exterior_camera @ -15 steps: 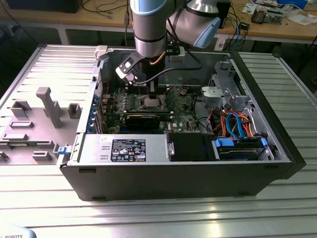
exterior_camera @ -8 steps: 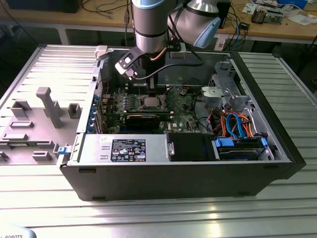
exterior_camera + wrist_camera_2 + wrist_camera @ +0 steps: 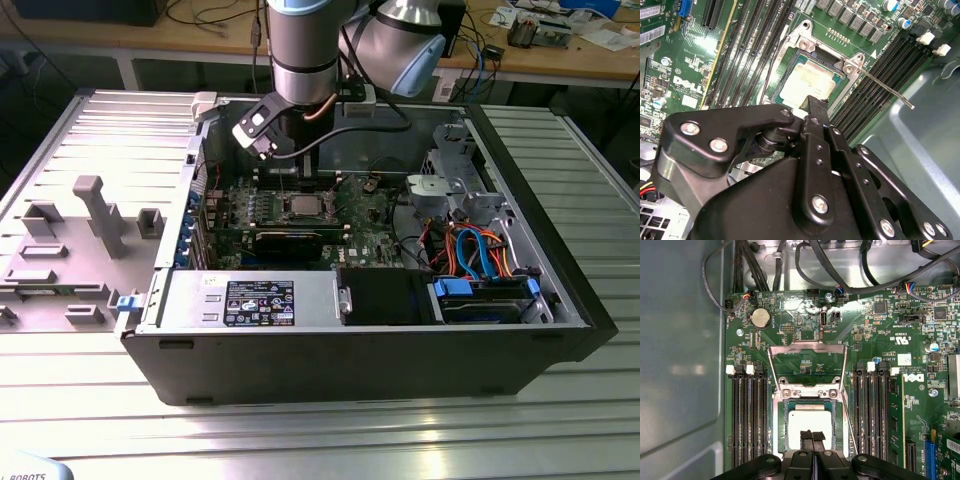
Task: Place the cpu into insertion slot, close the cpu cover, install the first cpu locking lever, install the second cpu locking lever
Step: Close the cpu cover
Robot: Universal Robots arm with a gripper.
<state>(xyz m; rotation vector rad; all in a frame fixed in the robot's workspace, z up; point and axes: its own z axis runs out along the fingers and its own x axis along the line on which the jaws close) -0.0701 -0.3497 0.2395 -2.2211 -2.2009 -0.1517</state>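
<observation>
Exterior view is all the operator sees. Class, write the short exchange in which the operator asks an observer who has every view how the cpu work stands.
Operator: Is the cpu in place?
Observer: Yes. In the first wrist view the cpu lies flat inside the insertion slot.
Operator: Is the cover shut over it?
Observer: No. The cpu cover stands open on its hinge, clear of the chip, with the board showing through its window.
</observation>
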